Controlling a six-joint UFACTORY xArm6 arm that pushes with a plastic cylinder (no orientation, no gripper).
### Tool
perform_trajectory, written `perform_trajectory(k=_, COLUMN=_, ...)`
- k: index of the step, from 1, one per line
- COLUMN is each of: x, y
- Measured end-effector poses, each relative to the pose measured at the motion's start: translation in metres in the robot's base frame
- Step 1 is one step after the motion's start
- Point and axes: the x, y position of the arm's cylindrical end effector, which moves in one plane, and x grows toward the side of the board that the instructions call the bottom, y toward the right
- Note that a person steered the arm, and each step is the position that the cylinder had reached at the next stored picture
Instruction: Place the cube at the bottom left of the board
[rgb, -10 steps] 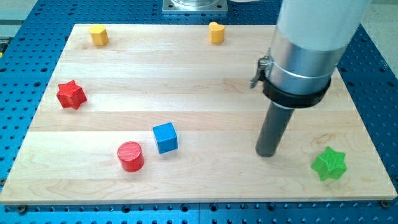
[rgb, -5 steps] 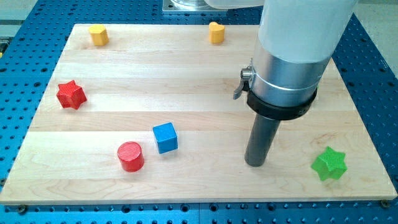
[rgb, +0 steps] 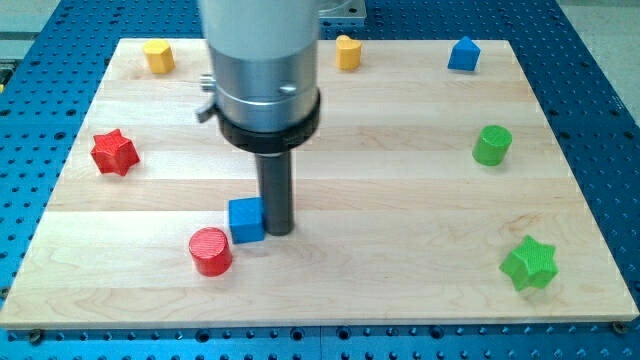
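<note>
The blue cube (rgb: 246, 220) served as the landmark: it sat on the pale wooden surface (rgb: 400, 270) in the lower-left part, though well short of the bottom-left corner. My tip (rgb: 277, 232), the lower end of the straight dark rod that was my tool, stood pressed against the cube's right side, touching it, with the rod rising just right of the cube into the wide silver and white arm body above it. The tool was a plain rod with nothing that opens or closes, and it had hold of nothing; it only bore against the cube's side. Just below and left of the cube lay the red cylinder (rgb: 210, 251), very near the cube's lower-left corner, and I could not tell if the 2 touched. Farther left of the cube and higher up sat the red star (rgb: 114, 152), well apart from it. Far above and left of the cube, near the top edge, was 1 yellow block (rgb: 158, 56); a 2nd yellow block (rgb: 347, 51) stood above and right of the cube, also by the top edge. Well to the cube's right were 3 more: a blue block with a peaked top (rgb: 462, 53) near the top-right corner, the green cylinder (rgb: 491, 145) below that, and the green star (rgb: 528, 263) lowest, a little lower than the cube.
</note>
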Motion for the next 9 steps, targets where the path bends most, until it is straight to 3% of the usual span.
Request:
perform_trajectory(k=3, x=-0.024, y=-0.099)
perform_trajectory(k=4, x=-0.009, y=-0.146)
perform_trajectory(k=5, x=-0.008, y=-0.149)
perform_trajectory(k=6, x=-0.036, y=-0.149)
perform_trajectory(k=7, x=-0.015, y=-0.184)
perform_trajectory(k=8, x=0.022, y=-0.167)
perform_trajectory(k=9, x=0.025, y=-0.143)
